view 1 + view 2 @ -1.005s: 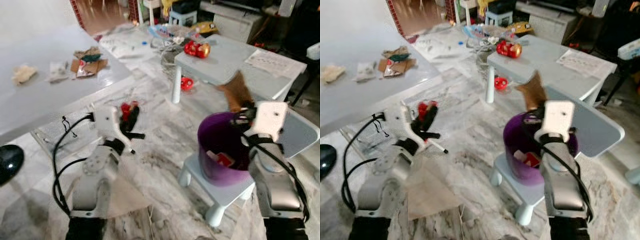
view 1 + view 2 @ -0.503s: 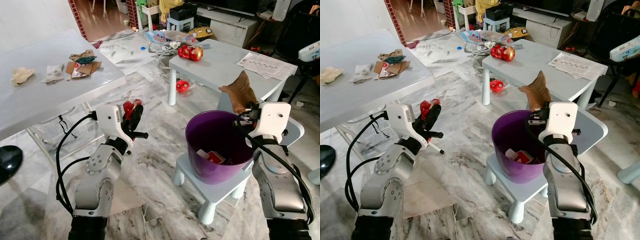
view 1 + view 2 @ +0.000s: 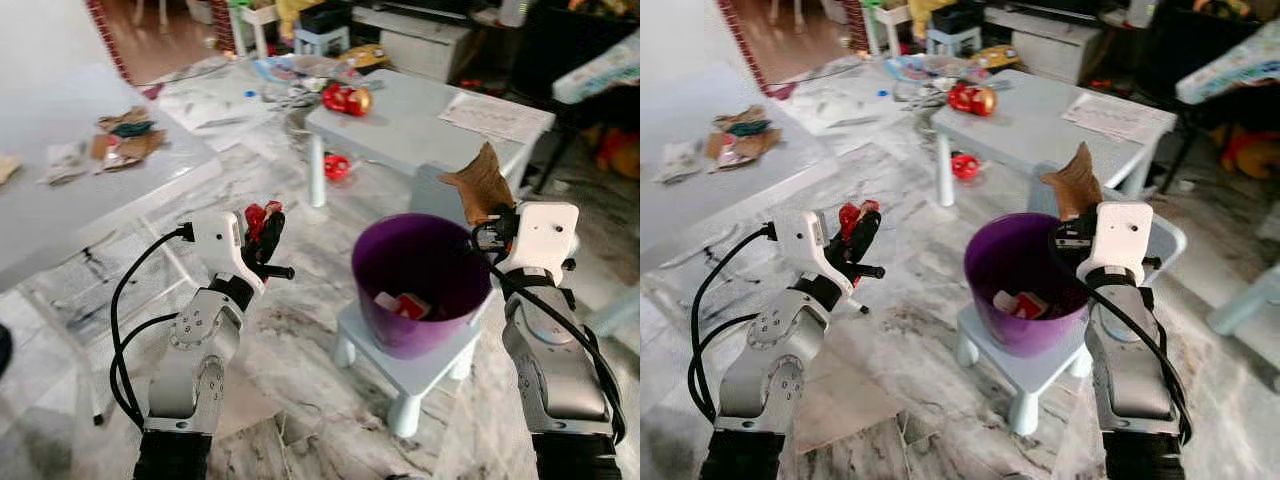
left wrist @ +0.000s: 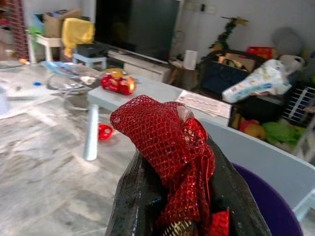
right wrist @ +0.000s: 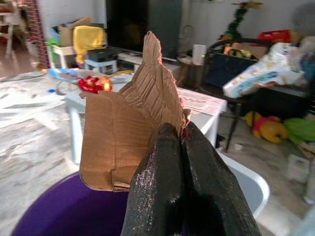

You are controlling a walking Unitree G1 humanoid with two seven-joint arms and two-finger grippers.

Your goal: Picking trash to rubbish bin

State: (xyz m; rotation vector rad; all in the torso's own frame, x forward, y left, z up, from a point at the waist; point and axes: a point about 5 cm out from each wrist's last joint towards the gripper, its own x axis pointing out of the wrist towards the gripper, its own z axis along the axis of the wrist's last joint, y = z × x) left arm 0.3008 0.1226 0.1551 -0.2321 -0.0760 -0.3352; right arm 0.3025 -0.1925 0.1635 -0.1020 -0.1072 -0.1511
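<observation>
A purple bin point(image 3: 420, 285) stands on a small pale stool point(image 3: 420, 375), with red and white trash inside. My right gripper point(image 3: 490, 225) is shut on a torn piece of brown cardboard point(image 3: 482, 183) and holds it just over the bin's far right rim; the wrist view shows the cardboard point(image 5: 130, 132) pinched between the black fingers point(image 5: 160, 187). My left gripper point(image 3: 262, 225) is shut on a wad of red mesh netting point(image 4: 167, 142), held up left of the bin, about a hand's width from its rim.
A grey low table point(image 3: 410, 120) with a red toy point(image 3: 342, 98) and papers stands behind the bin. A white table point(image 3: 90, 190) with several trash scraps point(image 3: 120, 135) is at the left. A red object point(image 3: 335, 167) lies on the marble floor.
The camera has shifted, so the whole scene slid left. Both grippers keep their loads; the bin now sits more central between them.
</observation>
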